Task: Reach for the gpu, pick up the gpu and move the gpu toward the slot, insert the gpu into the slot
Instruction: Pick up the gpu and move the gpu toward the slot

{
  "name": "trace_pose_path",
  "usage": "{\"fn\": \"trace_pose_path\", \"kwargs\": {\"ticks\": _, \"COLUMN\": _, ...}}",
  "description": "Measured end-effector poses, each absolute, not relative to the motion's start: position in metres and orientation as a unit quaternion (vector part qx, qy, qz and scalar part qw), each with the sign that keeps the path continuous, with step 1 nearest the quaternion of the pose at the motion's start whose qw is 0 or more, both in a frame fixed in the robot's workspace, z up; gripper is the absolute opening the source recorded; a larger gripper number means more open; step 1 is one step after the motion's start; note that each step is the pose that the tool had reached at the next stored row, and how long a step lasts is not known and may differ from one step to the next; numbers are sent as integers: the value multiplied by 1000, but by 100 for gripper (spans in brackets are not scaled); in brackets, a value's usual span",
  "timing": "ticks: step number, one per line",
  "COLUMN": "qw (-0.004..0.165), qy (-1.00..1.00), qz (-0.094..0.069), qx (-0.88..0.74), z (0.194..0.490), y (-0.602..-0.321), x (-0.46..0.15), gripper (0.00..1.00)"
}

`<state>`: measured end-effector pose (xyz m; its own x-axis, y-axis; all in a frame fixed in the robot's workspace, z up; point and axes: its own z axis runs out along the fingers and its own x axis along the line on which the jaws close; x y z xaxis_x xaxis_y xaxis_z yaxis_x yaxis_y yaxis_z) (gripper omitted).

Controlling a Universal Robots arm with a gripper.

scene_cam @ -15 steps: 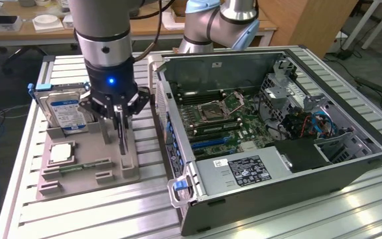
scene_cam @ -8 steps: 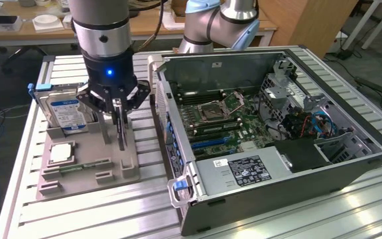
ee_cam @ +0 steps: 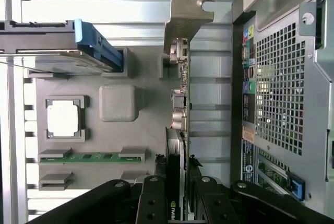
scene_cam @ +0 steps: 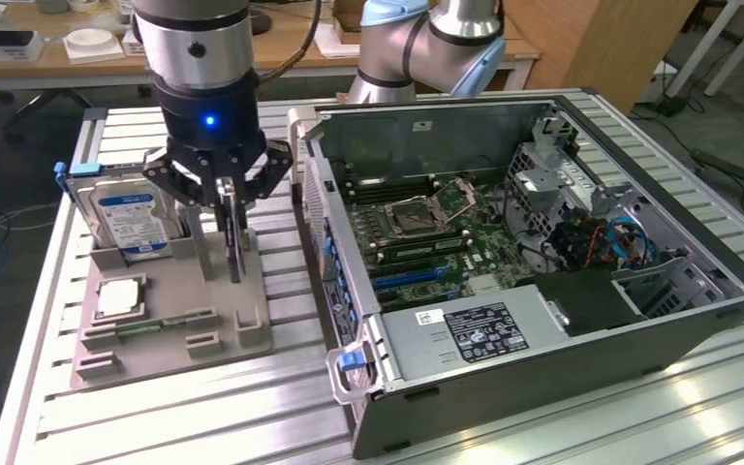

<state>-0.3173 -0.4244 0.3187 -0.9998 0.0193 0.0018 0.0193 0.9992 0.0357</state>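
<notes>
End effector (scene_cam: 228, 191) clasps the thin, dark gpu (scene_cam: 233, 250) standing on edge.

Wooden desk (scene_cam: 49, 70) behind; grey floor (scene_cam: 11, 155), perhaps carpet.

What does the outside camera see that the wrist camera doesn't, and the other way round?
Exterior view extra: the motherboard inside the case, and the arm. Wrist view extra: the nvidia lettering on the gpu. Both: the gpu held above the grey tray, the end effector at it, the hard drive and the memory stick.
</notes>
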Motion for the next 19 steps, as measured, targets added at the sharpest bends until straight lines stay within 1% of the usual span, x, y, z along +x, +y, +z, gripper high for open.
{"fn": "trace_pose_path", "kwargs": {"ticks": 19, "qw": 1, "qy": -1000, "qz": -20, "qx": -10, "z": 359, "y": -425, "x": -317, "gripper": 26}}
